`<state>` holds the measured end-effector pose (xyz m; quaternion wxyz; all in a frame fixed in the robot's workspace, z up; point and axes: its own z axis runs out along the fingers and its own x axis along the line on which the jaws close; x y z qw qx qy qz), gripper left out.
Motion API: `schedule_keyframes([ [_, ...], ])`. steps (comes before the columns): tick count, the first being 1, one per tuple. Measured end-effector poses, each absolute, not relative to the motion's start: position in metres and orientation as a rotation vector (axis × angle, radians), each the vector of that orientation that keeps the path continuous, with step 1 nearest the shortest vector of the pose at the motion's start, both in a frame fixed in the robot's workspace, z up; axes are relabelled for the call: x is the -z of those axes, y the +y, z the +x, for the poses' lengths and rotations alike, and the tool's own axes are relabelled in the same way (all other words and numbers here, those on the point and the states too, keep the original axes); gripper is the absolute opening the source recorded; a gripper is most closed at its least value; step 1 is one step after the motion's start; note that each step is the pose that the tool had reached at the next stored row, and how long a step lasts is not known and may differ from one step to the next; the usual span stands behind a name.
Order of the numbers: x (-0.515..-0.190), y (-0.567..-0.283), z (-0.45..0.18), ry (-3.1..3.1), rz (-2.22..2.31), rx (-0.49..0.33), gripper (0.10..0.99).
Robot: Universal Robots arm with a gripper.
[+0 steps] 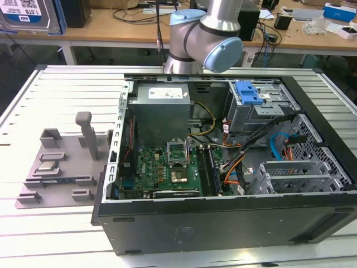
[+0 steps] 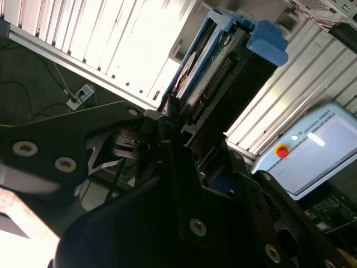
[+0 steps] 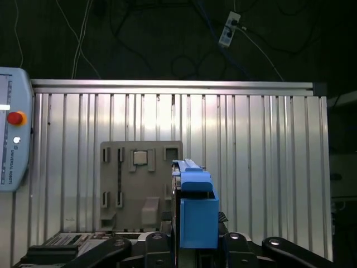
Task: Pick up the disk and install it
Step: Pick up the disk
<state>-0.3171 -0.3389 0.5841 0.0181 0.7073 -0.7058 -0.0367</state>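
Ribbed silver metal makes up the bench, and the floor next to it is dark. The black robot hand is squeezed shut on the disk, a flat silver metal hard drive with blue plastic rails on its sides. In the second wrist view the disk stands on its edge between the two sides of the hand. In the first wrist view the blue end of the disk sticks out of the hand, above the bench.

Past it, a flat grey plastic tray with slots lies on the bench. In the exterior view the disk shows its white-and-blue label in the top corner on the exterior view's left. It is well apart from the big open black computer case. The tray lies just beside the case, on the exterior view's left.

Inside the case are a green board and a blue plastic clip. A silver and light blue robot arm stands behind the case. A pale control box with a round red button sits at the edge of the bench.
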Motion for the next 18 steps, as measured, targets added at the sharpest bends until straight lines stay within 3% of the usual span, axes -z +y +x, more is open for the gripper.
schedule_keyframes([
  [18,-0.565,-0.339,-0.31,-2.192,2.197,0.114,0.365],
])
